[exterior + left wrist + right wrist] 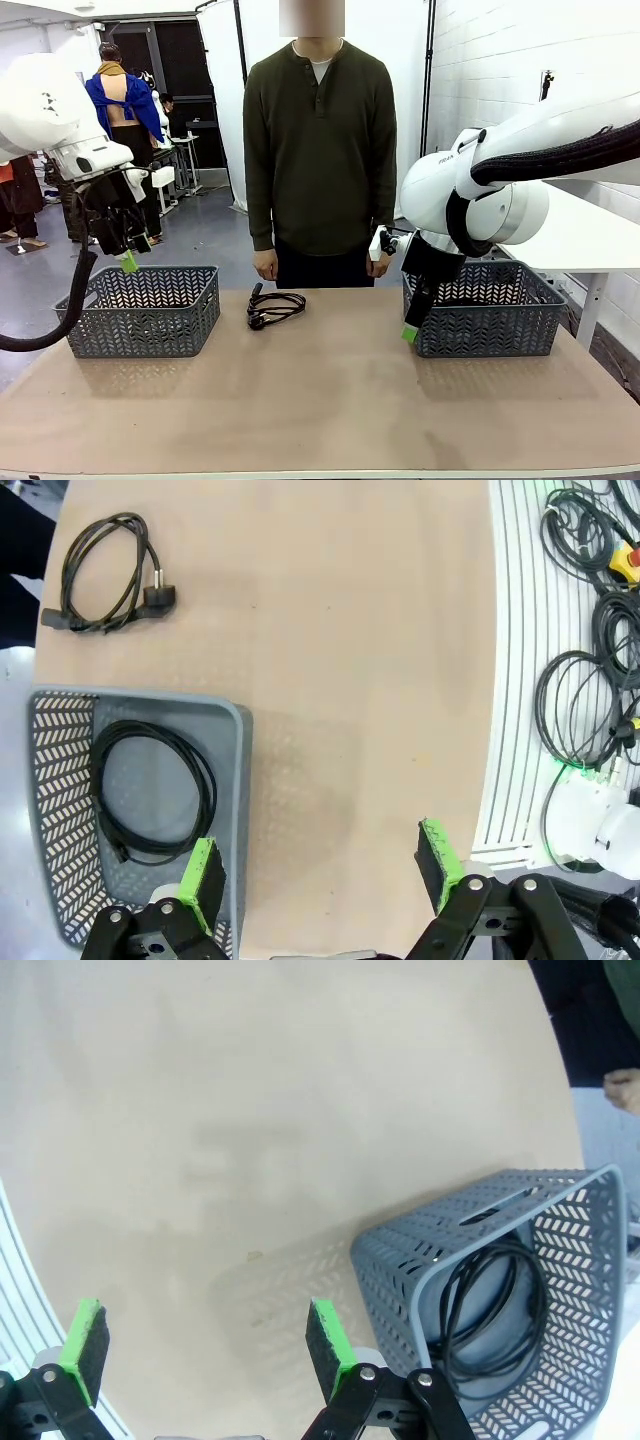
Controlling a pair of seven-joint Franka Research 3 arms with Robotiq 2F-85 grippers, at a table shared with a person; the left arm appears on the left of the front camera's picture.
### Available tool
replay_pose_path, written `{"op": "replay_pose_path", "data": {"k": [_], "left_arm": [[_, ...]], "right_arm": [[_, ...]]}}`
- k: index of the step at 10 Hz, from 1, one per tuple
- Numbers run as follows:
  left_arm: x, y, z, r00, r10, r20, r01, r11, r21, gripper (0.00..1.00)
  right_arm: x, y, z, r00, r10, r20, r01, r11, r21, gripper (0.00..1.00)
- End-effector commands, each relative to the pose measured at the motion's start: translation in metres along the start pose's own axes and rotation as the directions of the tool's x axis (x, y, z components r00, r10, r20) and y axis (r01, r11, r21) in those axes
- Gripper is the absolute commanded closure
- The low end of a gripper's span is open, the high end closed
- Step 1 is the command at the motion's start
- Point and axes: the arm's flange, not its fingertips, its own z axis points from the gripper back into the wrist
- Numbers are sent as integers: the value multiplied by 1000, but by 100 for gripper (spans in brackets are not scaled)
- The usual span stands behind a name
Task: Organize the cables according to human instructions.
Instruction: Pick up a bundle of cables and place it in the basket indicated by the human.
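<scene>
l. gripper [128, 258]: up above rim of l. basket [140, 320]; jaws spread wide, nothing between; in l. wrist view one pad over basket, other over bare table [320, 400].
r. gripper [410, 330]: low, just beside near-left corner of r. basket [490, 325]; jaws spread wide, empty, over bare table.
loose cable [273, 306]: coiled flat on table between baskets, touching neither, near far edge, just in front of person [320, 150] w/ arms down.
2nd cable [210, 785]: round coil on floor of l. basket.
3rd cable [446, 1310]: coiled inside r. basket; no. of cords there unclear.
</scene>
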Motion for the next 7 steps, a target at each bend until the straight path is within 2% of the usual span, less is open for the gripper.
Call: {"op": "replay_pose_path", "data": {"k": [1, 6, 7], "left_arm": [[-5, 4, 11, 1000, 10, 3, -10, 1000, 5, 0], [-6, 4, 8, 1000, 11, 6, -11, 1000, 13, 0], [-8, -3, 7, 993, 122, 2, -122, 992, 44, 0]], "right_arm": [[-1, 0, 0, 1000, 6, -4, -6, 1000, 5, 0], [-1, 0, 0, 1000, 6, -4, -6, 1000, 5, 0], [-1, 0, 0, 1000, 6, -4, -6, 1000, 5, 0]]}}
